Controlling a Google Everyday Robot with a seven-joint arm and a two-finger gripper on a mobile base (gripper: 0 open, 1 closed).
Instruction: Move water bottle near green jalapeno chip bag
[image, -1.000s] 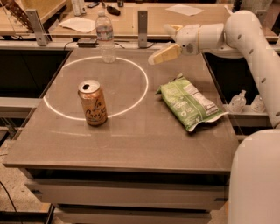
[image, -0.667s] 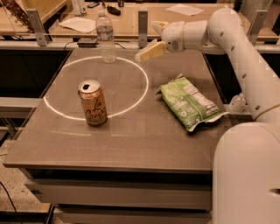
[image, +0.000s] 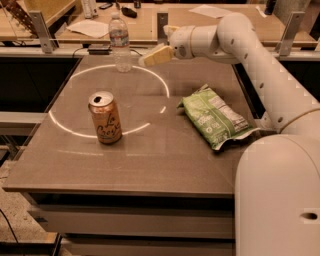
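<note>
While one orange-tan soda can (image: 105, 118) stands upright at the front left of the grey-brown table (image: 150, 165), one tall clear plastic water bottle (image: 120, 43) with a white cap stands upright at the far edge, on the single white ring (image: 65, 127). Just right of it, apart, hovers the one cream gripper (image: 146, 59), holding nothing; how wide it is I cannot tell. Well right lies one crinkled light-green jalapeno chip bag (image: 216, 118).
</note>
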